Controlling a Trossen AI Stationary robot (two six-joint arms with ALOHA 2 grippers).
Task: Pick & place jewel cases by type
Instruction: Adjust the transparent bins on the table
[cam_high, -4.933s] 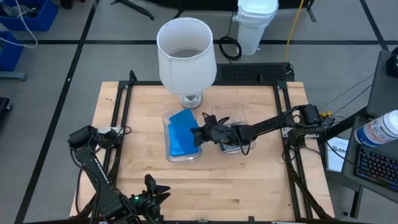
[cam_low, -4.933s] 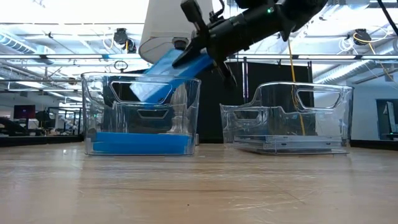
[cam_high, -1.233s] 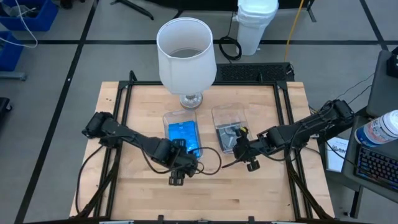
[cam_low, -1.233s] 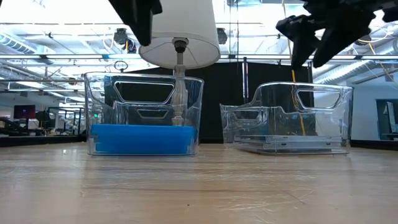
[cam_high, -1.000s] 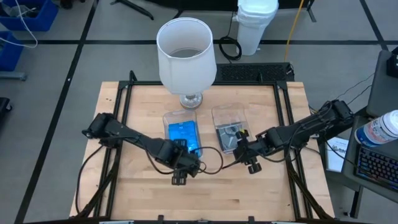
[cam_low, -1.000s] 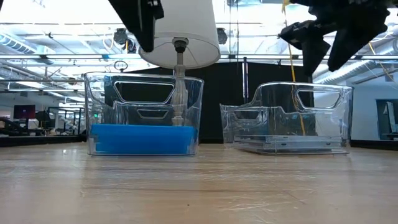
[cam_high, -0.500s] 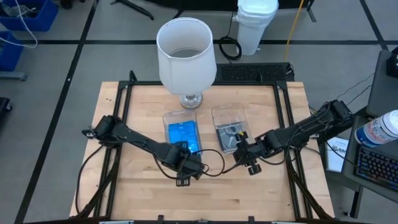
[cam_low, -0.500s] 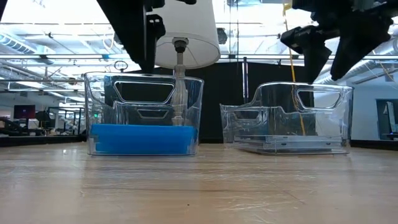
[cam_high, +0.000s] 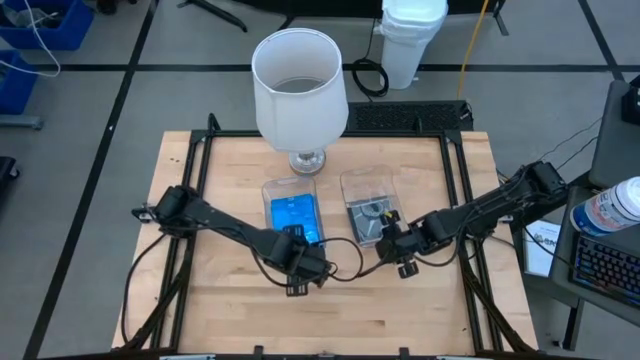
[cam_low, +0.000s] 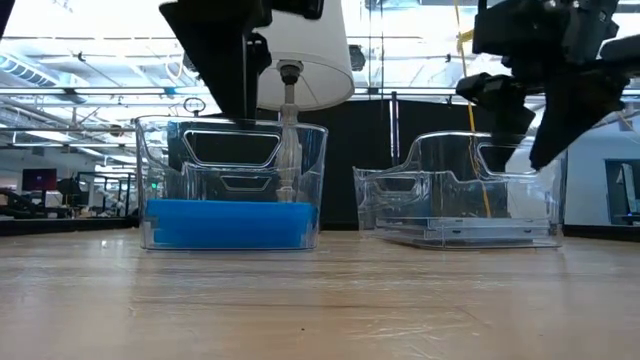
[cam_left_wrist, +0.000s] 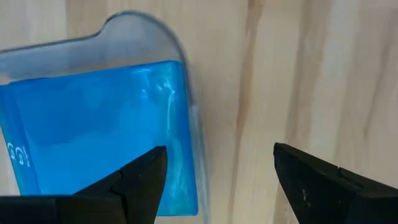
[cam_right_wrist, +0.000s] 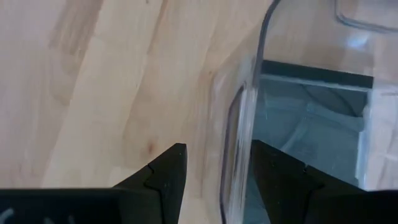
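Observation:
Bright blue jewel cases lie flat in the left clear tray. Smoky dark grey jewel cases lie in the right clear tray. My left gripper hangs open above the bare wood just past the left tray's near end; in its wrist view the blue cases show ahead of its fingers. My right gripper hangs open and holds nothing at the right tray's near right corner. In its wrist view its fingers stand on either side of the tray's wall, which they do not touch.
A white table lamp stands on the table behind the two trays. A black frame runs along the table's left and right sides. Bare wood lies between the trays and the near edge.
Both grippers have come down a little toward the table and opened wider. My left gripper has also drifted slightly toward the table's right, at the near end of the left tray. The blue jewel case that my right gripper held tilted in the left tray now lies flat there; the trays have not moved.

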